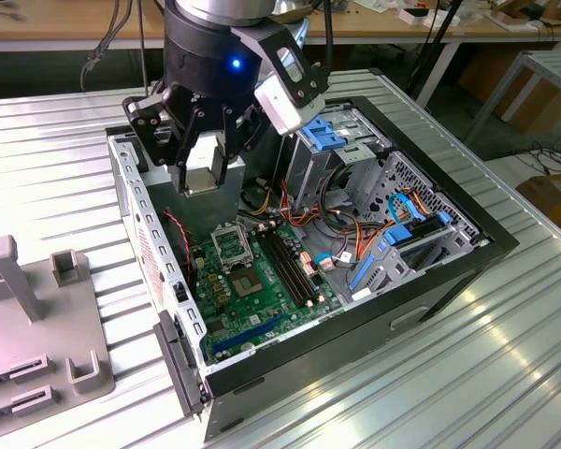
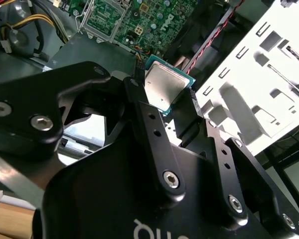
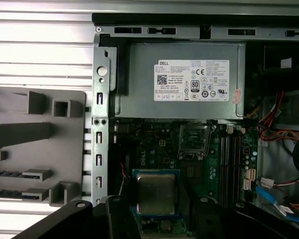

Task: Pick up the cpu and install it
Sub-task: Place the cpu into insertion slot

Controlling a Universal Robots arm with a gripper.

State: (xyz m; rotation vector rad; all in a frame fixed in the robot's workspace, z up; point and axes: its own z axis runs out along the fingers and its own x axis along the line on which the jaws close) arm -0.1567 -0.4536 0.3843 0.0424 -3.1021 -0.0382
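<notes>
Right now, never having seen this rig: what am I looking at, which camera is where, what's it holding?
One robot arm works over an open computer case lying on a ribbed metal table. The exterior view looks on from off the arm; both wrist views ride on the arm and look past its fingers. Those fingers are closed on the cpu, a flat silver square, held in the air above the case. The motherboard's socket looks empty. A grey parts holder sits beside the case.

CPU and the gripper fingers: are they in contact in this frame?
Touching. In the second wrist view the cpu sits pinched between the fingers of the gripper, one pressed against each of two opposite edges.
</notes>
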